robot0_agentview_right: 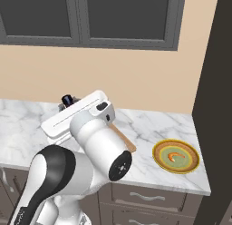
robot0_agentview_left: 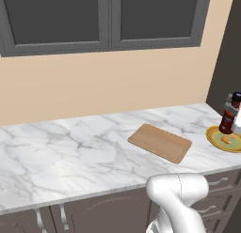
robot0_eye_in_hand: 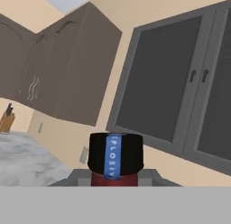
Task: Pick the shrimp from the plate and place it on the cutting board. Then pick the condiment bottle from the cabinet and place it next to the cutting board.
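Light-brown wooden cutting board is lying bare at centre. The gripper is clamping the dark reddish-brown condiment bottle in the air, well to the left of the ochre-rimmed plate. Orange shrimp is sitting on the plate, unmoved; both placements are remaining.

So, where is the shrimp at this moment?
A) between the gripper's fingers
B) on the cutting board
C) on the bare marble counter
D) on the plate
D: the small orange shrimp lies in the centre of the plate, while the cutting board is bare and the gripper holds the condiment bottle instead.
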Robot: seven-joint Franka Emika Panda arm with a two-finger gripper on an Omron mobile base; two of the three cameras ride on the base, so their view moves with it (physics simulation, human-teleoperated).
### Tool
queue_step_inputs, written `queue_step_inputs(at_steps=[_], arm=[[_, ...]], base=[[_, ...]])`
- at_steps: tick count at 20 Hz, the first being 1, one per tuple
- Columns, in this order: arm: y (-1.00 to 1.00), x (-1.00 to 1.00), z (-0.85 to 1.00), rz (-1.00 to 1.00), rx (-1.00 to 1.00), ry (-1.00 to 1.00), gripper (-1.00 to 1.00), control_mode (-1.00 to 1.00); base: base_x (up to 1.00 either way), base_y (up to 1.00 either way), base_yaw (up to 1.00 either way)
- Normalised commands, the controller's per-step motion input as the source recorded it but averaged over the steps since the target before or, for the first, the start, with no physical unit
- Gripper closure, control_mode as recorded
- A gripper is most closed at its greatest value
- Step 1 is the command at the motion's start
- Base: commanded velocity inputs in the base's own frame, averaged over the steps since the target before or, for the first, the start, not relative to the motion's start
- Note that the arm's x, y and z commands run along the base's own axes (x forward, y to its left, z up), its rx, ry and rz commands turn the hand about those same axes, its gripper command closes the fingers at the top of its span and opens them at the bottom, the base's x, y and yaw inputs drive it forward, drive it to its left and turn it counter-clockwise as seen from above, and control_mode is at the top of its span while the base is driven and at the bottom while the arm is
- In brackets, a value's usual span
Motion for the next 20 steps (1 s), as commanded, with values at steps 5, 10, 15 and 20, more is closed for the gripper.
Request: queue_step_inputs(at_steps=[5,10,15,20], arm=[[0.00,0.21,-0.25,-0.09,0.05,0.00,1.00,-1.00],[0.01,0.25,-0.25,-0.07,0.09,0.00,1.00,-1.00],[0.04,0.27,-0.28,-0.06,0.09,-0.04,1.00,-1.00],[0.05,0.26,-0.28,-0.06,0.07,-0.05,1.00,-1.00]], base=[[0.00,0.00,0.00],[0.00,0.00,0.00],[0.00,0.00,0.00],[0.00,0.00,0.00]])
